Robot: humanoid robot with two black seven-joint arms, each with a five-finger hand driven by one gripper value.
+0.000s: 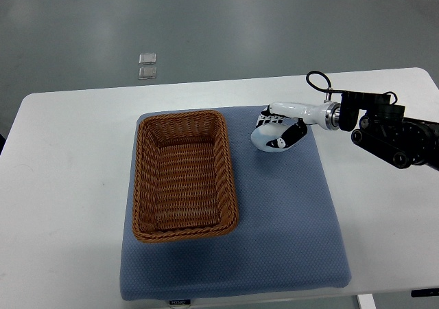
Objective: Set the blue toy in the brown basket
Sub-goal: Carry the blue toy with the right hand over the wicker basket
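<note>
Empty brown basket [184,178]; right hand [278,134] beside

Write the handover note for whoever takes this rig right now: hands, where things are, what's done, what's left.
Right hand: over the blue mat, just right of the brown basket, fingers curled downward. Whether it holds anything cannot be told.
Left hand: not in view.
Blue toy: visible at the right hand's fingers.
Brown basket: on the left part of the mat, upright, nothing inside.
Done: nothing in the basket yet.
Left: make sure of the grip on the toy, carry it left over the basket rim, release it inside.
</note>
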